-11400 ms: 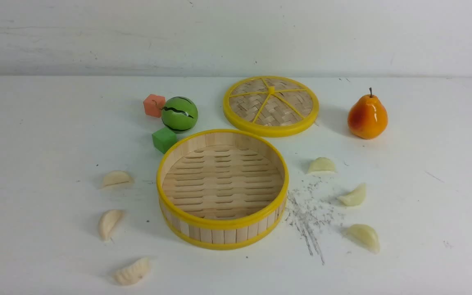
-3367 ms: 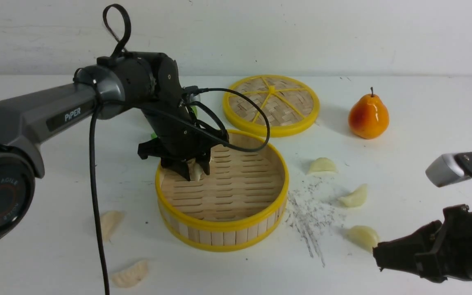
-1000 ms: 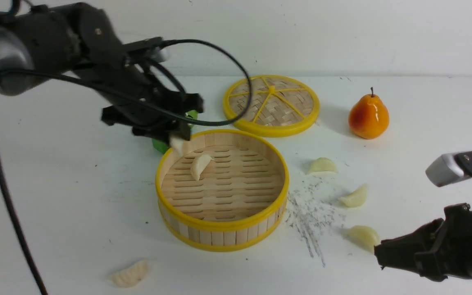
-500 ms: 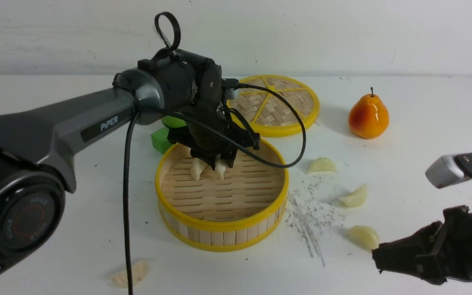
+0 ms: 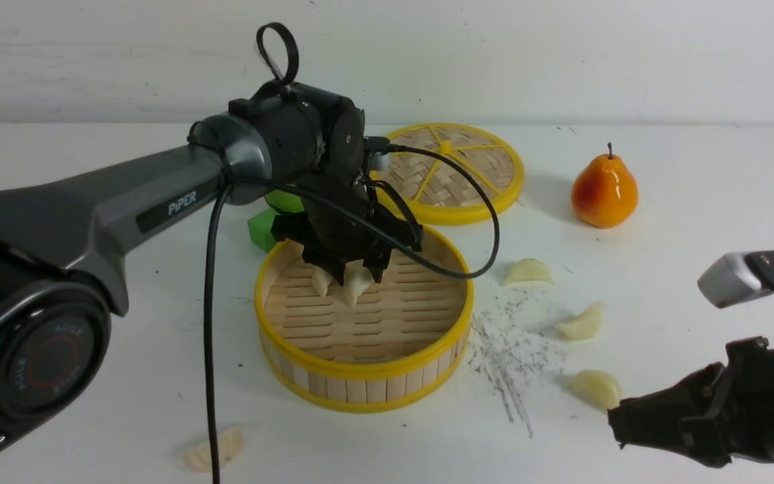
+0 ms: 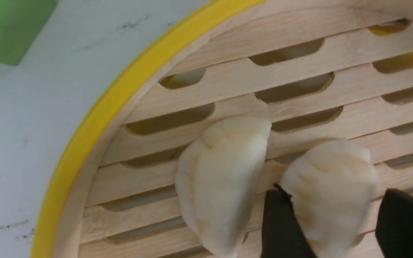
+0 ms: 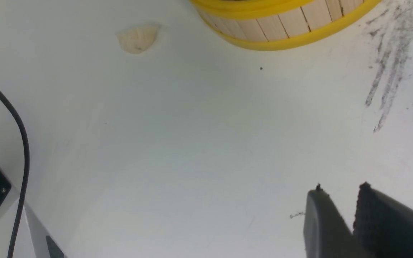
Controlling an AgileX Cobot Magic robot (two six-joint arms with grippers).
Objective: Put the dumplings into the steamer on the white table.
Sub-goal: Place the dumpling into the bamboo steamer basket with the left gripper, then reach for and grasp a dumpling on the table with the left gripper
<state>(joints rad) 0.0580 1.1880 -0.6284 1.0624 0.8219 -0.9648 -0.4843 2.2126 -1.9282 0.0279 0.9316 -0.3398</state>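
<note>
The round bamboo steamer (image 5: 360, 366) stands mid-table on the white table (image 5: 696, 168). Two dumplings lie on its slatted floor, one (image 5: 320, 281) (image 6: 221, 179) free and the other (image 5: 355, 286) (image 6: 330, 179) between the jaws of my left gripper (image 5: 357, 272) (image 6: 332, 191). That gripper is open: one finger touches the dumpling and a gap shows at the other. Three dumplings (image 5: 527, 271) (image 5: 581, 322) (image 5: 596, 388) lie right of the steamer and one (image 5: 229, 444) (image 7: 138, 37) lies front left. My right gripper (image 5: 612, 423) (image 7: 341, 188) hovers beside the nearest right dumpling, empty, with a narrow gap between its tips.
The woven yellow-rimmed lid (image 5: 444, 171) lies behind the steamer, with an orange pear (image 5: 603, 191) to its right. A green cube (image 5: 261, 228) and a green ball (image 5: 284, 199) sit behind the left arm. Its black cable (image 5: 209, 336) hangs down to the left of the steamer.
My left arm swung in from the left with a dumpling and lowered it beside the one in the steamer; its jaws have widened. The right arm moved in from the right.
</note>
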